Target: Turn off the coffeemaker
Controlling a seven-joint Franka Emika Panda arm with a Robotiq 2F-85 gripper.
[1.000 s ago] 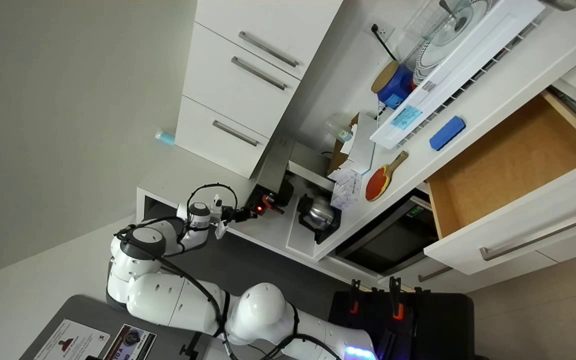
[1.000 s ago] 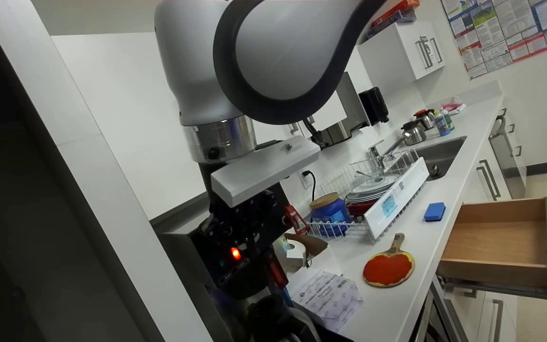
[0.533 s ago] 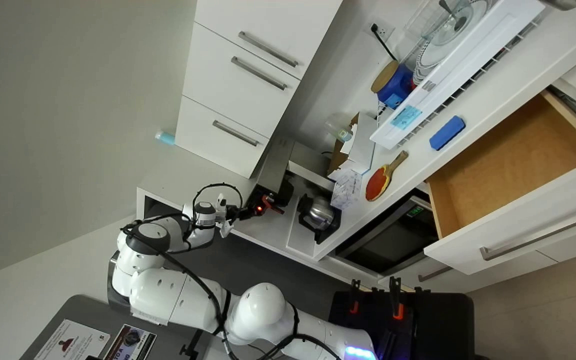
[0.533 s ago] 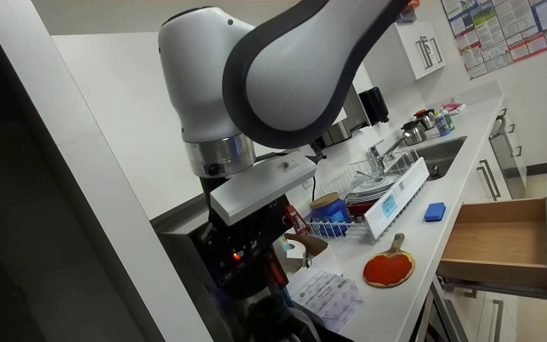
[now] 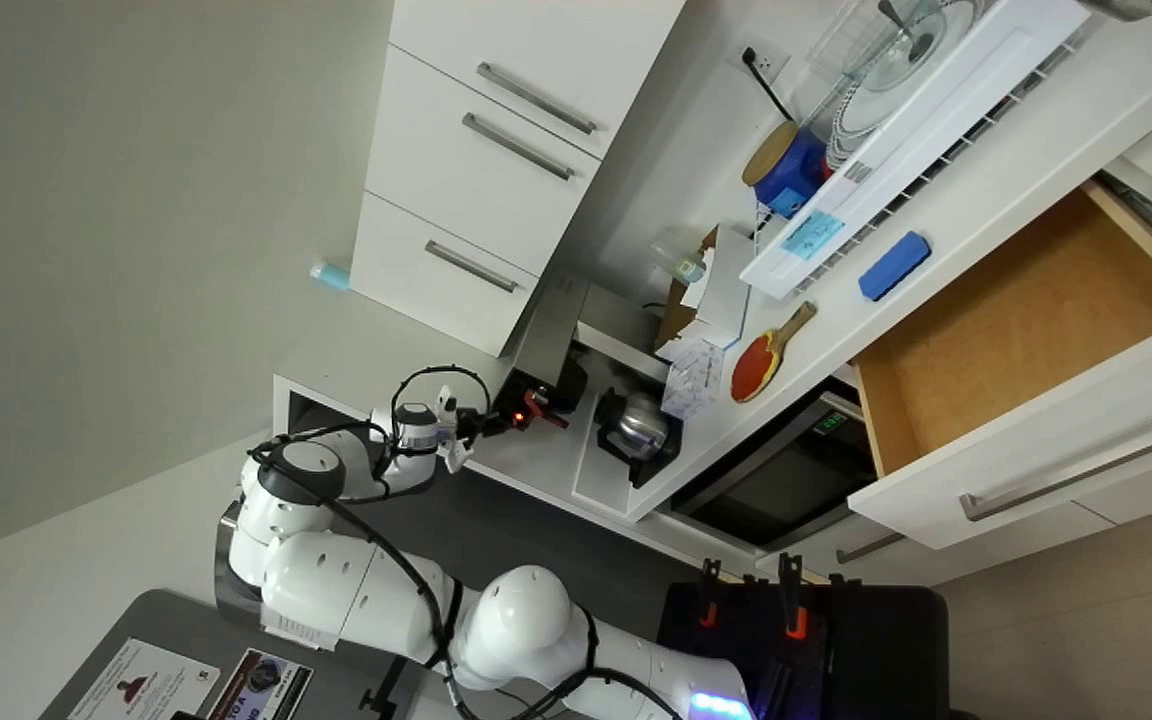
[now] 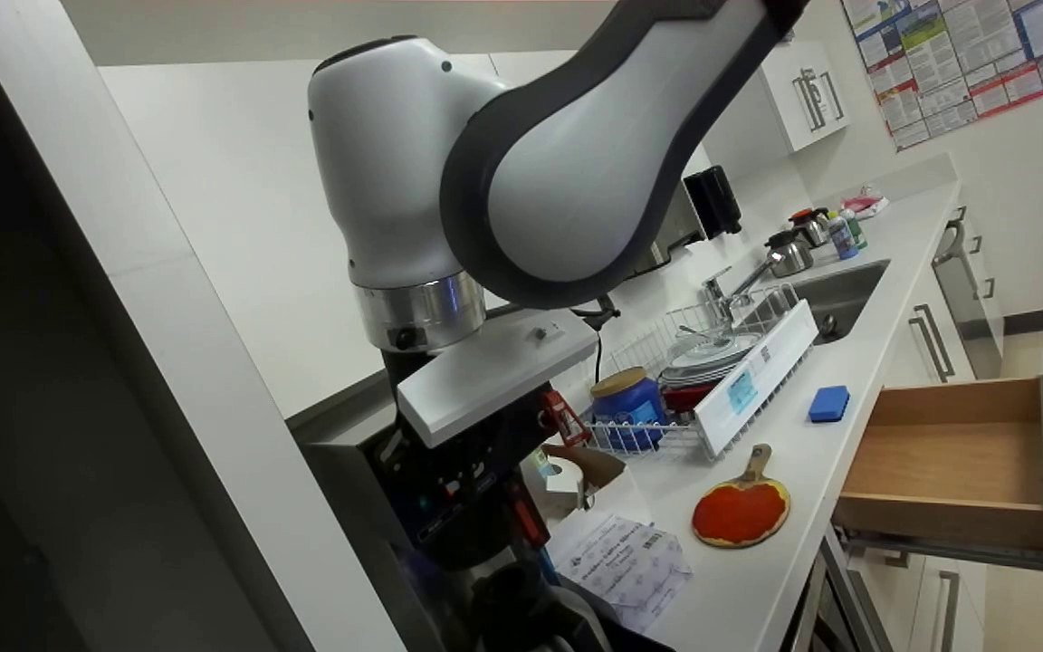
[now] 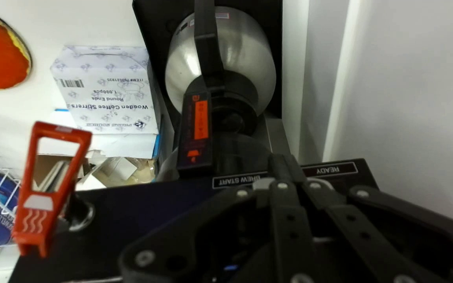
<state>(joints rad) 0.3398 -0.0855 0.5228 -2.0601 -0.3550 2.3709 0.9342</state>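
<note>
Smooth white cupboards point(image 5: 476, 170) hang higher than the pincer point(image 7: 284, 165), a flat white surface point(image 6: 712, 580) below it. The boxy black coffeemaker point(image 7: 132, 220) is right by the pincer; I can't tell if they touch. Past the pincer are a round, shiny metal pot point(image 7: 246, 47) and a printed white box point(image 7: 104, 94). The pincer is pinched together, beside a tiny glowing red light point(image 5: 519, 417).

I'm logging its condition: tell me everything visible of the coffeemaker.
The boxy coffeemaker stands on the counter, its casing grey and metal-looking, its panel black with labels reading "BREW START" and "READY". A red lever sticks out; in an exterior view a red light glows. A silver pot rests on its black base. The shut tool is at its panel; contact is unclear.
</note>
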